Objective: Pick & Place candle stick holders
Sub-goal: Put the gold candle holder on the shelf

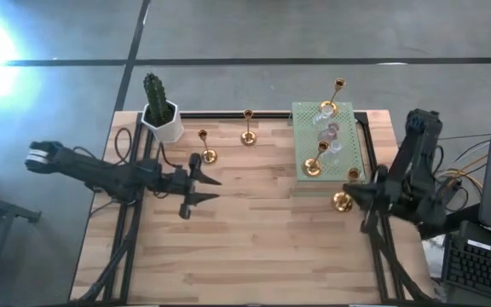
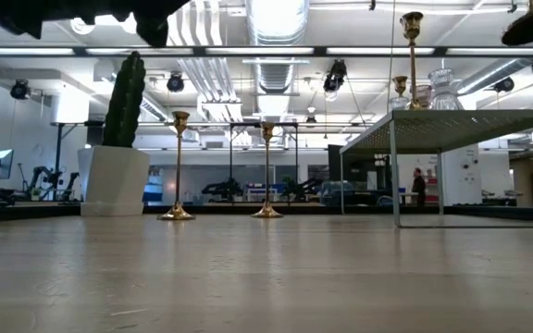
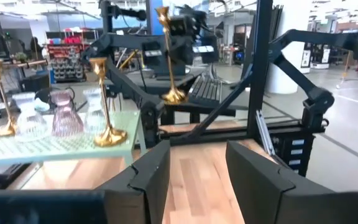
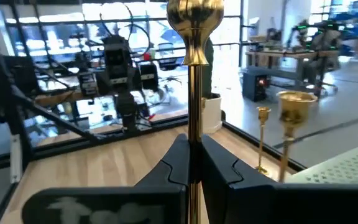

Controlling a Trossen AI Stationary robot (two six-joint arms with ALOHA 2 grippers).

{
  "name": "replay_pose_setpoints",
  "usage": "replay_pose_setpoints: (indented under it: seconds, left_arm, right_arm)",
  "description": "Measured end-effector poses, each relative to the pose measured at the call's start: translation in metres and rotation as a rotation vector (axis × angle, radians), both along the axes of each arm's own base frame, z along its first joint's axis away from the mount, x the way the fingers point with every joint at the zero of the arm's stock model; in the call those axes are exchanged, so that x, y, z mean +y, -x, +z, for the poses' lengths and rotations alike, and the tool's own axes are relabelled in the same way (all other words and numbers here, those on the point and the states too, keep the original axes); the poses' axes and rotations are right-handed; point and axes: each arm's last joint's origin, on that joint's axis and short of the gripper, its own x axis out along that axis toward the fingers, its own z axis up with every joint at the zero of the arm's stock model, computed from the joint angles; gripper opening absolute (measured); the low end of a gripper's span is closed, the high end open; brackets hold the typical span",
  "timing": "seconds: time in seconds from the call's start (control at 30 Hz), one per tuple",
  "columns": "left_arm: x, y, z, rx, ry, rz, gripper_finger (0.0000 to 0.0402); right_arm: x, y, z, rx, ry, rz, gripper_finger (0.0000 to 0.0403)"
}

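My right gripper (image 1: 358, 189) is shut on a gold candle stick holder (image 1: 344, 196) beside the near edge of the green mat (image 1: 349, 128). The mat is a raised platform on legs (image 2: 452, 120). Two gold holders (image 1: 314, 164) (image 1: 331, 104) and some glass ones (image 1: 331, 132) stand on it. Two more tall gold holders (image 1: 206, 153) (image 1: 247, 135) stand on their round bases on the wood near the far edge. My left gripper (image 1: 216, 189) is open and empty, just near of the left one of those two holders. My right gripper pinches the thin stem (image 4: 195, 134) of the gold holder between its two fingers (image 4: 178, 163), below the candle cup (image 4: 194, 15). The fingers come roughly level from the table's right and lie across the stem. The holder stands about upright, and its round base (image 3: 174, 95) is lifted clear of the table.
A white pot with a green cactus (image 1: 160, 115) stands at the far left corner. A black rail (image 1: 228, 114) runs along the far edge. Bare wood (image 1: 262, 239) lies between the arms and toward the near edge.
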Motion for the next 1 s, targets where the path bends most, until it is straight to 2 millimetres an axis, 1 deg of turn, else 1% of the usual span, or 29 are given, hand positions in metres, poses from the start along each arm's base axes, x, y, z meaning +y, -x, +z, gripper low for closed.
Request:
replay_pose_setpoints:
  seconds: [0.1,0.23,0.4,0.53,0.73,0.87,1.0]
  left_arm:
    - [0.001,0.004,-0.01,0.018,-0.001,0.0,0.0162]
    - [0.001,0.006,-0.017,0.039,0.006,-0.001,0.0163]
    - [0.001,0.006,-0.019,0.044,0.025,-0.002,0.0163]
    - [0.001,0.006,-0.019,0.043,0.025,-0.002,0.0163]
    - [0.001,0.006,-0.019,0.043,0.025,-0.002,0.0163]
    - [0.001,0.006,-0.019,0.044,0.025,-0.002,0.0163]
    - [0.001,0.006,-0.019,0.044,0.025,-0.002,0.0163]
  right_arm:
    - [-0.021,0.008,-0.002,0.007,0.016,0.005,0.001]
    - [-0.046,0.017,-0.004,0.009,0.02,-0.005,0.001]
    - [-0.071,0.024,-0.009,0.02,0.044,-0.051,0.001]
    - [-0.088,0.028,-0.012,0.022,0.045,-0.124,0.001]
    - [-0.106,0.031,-0.02,0.018,0.03,-0.29,0.001]
    - [-0.112,0.033,-0.027,0.015,0.022,-0.376,0.001]
    - [-0.118,0.036,-0.026,-0.011,-0.017,-0.435,0.001]
